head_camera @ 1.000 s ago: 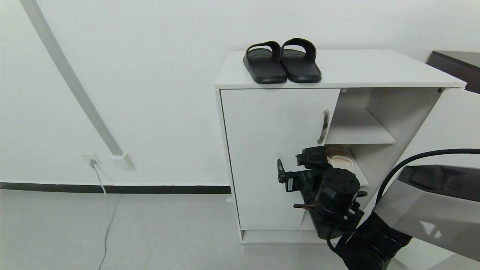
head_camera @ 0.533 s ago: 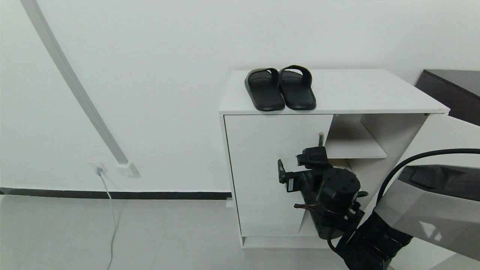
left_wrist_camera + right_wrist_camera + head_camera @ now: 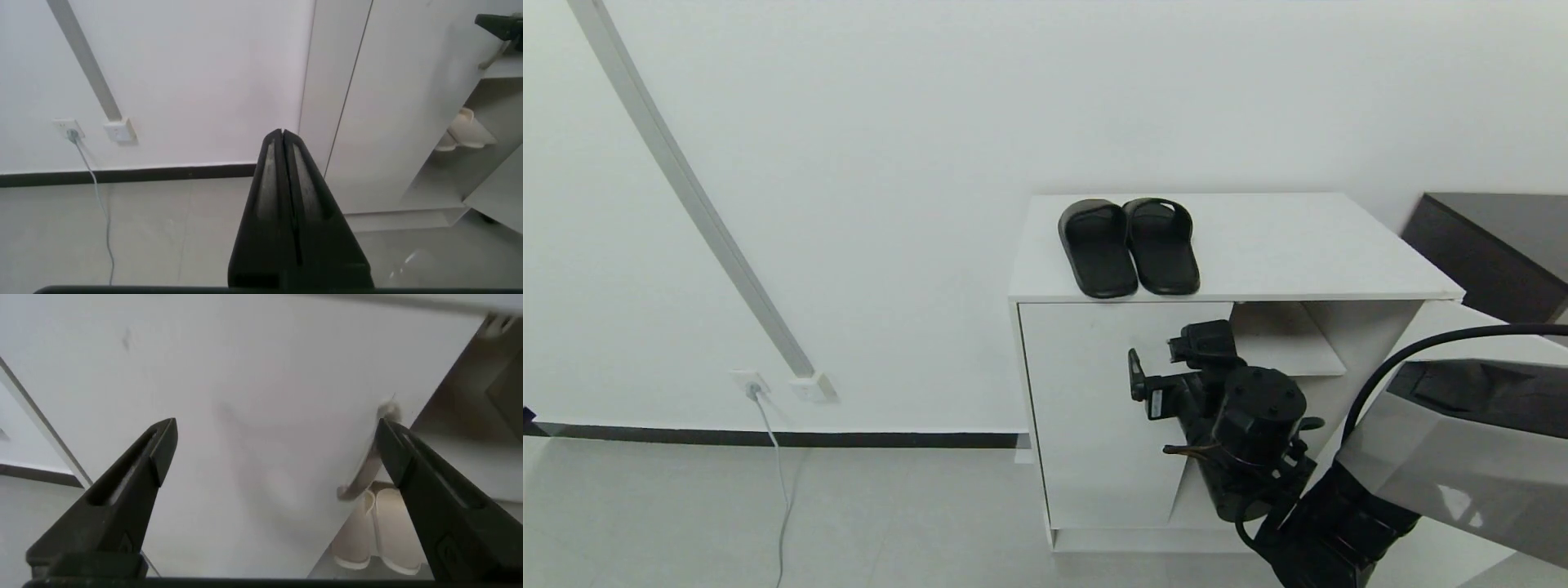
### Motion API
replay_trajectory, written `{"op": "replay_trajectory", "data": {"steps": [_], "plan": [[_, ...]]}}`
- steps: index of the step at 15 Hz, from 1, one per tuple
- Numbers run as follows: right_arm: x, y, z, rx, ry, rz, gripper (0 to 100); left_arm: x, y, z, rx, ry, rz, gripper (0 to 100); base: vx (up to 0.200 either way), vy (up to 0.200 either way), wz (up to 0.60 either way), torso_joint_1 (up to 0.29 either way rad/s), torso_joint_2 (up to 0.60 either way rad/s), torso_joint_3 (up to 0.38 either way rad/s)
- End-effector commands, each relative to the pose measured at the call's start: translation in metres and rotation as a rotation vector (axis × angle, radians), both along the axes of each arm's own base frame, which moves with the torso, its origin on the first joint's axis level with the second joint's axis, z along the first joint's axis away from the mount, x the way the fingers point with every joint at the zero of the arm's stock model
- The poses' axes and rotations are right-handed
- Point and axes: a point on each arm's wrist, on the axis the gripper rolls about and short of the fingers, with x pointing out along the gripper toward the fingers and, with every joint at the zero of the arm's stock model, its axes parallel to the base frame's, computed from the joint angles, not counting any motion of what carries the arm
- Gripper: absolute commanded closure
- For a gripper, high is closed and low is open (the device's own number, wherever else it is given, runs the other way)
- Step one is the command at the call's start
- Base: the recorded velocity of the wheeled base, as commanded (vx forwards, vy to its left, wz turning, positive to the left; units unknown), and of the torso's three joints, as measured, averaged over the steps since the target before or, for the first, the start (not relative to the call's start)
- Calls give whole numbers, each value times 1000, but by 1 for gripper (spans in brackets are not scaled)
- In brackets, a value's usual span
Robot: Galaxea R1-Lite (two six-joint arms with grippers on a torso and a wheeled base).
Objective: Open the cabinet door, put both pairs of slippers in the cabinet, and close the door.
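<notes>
Head view: a pair of black slippers [image 3: 1129,247] sits side by side on the top of a white cabinet [image 3: 1258,245], near its front left edge. The cabinet's left door [image 3: 1094,408] is closed; the right door [image 3: 1454,322] is swung open, baring a shelf [image 3: 1290,339] inside. The right arm [image 3: 1258,425] hangs in front of the cabinet, about where the closed door meets the open compartment. On the wall to the left, a grey conduit [image 3: 686,188] runs down at a slant to a wall socket [image 3: 747,382], from which a cable [image 3: 783,490] trails onto the floor. A dark piece of furniture [image 3: 1494,237] stands at the far right.

Left wrist view: the left end effector [image 3: 282,143] has its fingers pressed together, holding nothing (no gap shows between them), and is well apart from the cabinet. Past it, a pair of beige slippers [image 3: 466,131] rests on a lower shelf inside the open side.

Right wrist view: the right end effector [image 3: 276,429] has its fingers spread wide, empty, facing the closed door. The door handle [image 3: 368,469] lies near one finger, with the beige slippers just beyond it.
</notes>
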Motion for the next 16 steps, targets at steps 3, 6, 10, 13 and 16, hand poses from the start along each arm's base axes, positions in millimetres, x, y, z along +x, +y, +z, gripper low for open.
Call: {"op": "replay_trajectory", "data": {"steps": [3,6,10,13,16], "plan": [[0,1,-3,-5,5,1,0,0,0,0,0,1,0,100,0,0,0,253,-583,-331],[-2,0,-5,-13,8,36,0,0,0,0,0,1,0,100,0,0,0,260,-595,-326],[-3,-2,-14,-44,26,59,0,0,0,0,0,1,0,100,0,0,0,40,-100,-51],[-4,-2,-6,-44,-2,59,0,0,0,0,0,1,-1,100,0,0,0,0,0,0],[-5,3,24,-35,38,74,0,0,0,0,0,1,-1,100,0,0,0,0,0,0]]}}
